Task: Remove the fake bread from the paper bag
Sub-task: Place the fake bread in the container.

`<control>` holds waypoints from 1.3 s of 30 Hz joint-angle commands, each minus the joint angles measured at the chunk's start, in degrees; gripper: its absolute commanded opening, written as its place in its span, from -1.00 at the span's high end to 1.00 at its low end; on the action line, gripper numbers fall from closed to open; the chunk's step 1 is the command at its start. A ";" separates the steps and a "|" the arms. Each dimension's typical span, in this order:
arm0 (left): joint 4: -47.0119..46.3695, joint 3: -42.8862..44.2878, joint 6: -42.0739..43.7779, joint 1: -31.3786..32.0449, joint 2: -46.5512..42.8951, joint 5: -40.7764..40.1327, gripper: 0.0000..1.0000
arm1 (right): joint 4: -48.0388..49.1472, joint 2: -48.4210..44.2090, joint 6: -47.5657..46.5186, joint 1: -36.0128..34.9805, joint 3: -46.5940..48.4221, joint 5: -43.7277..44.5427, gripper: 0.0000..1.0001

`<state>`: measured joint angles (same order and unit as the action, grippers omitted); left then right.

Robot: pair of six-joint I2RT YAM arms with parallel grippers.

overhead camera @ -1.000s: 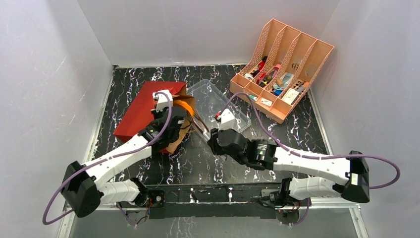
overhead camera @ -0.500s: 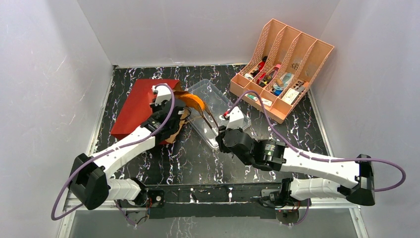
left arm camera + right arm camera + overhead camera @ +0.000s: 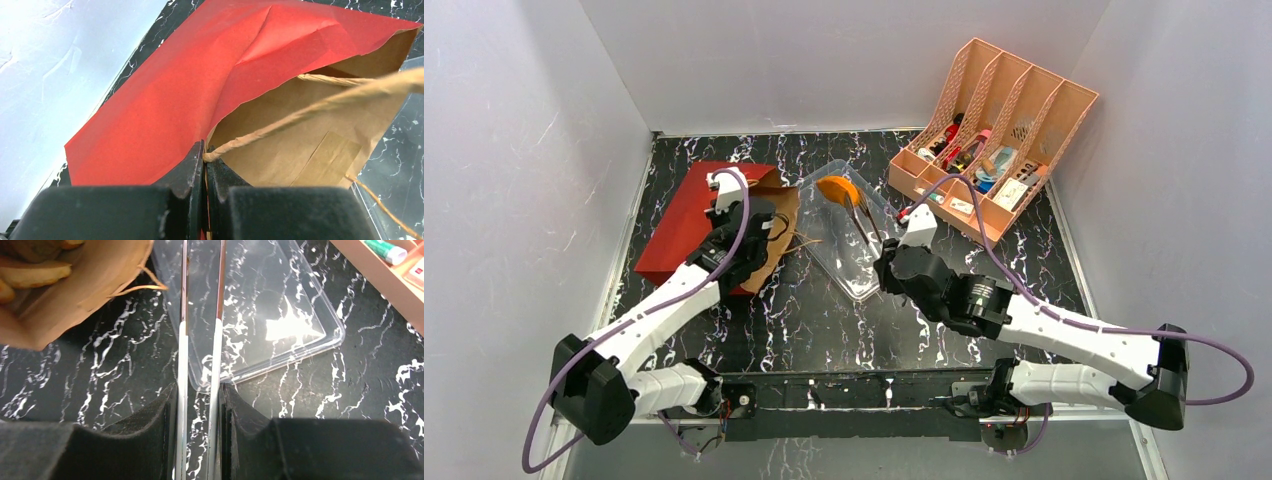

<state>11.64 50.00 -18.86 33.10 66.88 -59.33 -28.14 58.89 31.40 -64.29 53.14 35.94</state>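
Note:
The paper bag [image 3: 686, 222] lies on its side at the left, red outside and brown inside [image 3: 300, 140], mouth facing right. My left gripper [image 3: 205, 156] is shut on its rim where a twisted handle [image 3: 310, 106] starts. My right gripper [image 3: 200, 390] is shut on metal tongs [image 3: 183, 315], which pinch an orange-brown piece of fake bread [image 3: 837, 188] over the far end of the clear tray [image 3: 861, 275]. More tan fake bread [image 3: 35, 272] shows inside the bag's mouth in the right wrist view.
A peach desk organizer [image 3: 994, 130] with small items stands at the back right. White walls close in the left, back and right sides of the black marbled table [image 3: 824, 320]. The clear tray [image 3: 300, 335] lies between bag and organizer.
The right arm has swung the tongs with the orange bread out of the bag's mouth, right and back over the tray. The left arm has drawn the bag a little left.

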 commanded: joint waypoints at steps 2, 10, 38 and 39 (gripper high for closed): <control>1.66 -0.25 1.35 -0.55 -3.15 -0.79 1.00 | 8.60 -0.84 0.67 5.43 -3.89 -3.17 1.00; 2.66 -1.95 0.00 -0.57 -6.98 1.28 1.00 | 13.98 0.32 1.11 12.67 -10.76 -9.81 1.00; 2.61 -2.31 -0.87 -0.51 -9.55 3.44 1.00 | 25.39 12.25 -2.06 27.06 -14.82 -22.80 0.81; 2.47 -2.45 -0.84 -0.51 -9.47 3.49 1.00 | 25.37 11.90 -2.05 27.03 -15.02 -23.02 0.72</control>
<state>15.00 47.99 -19.53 32.73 58.72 -55.03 -6.93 72.38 30.25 -37.59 38.11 13.48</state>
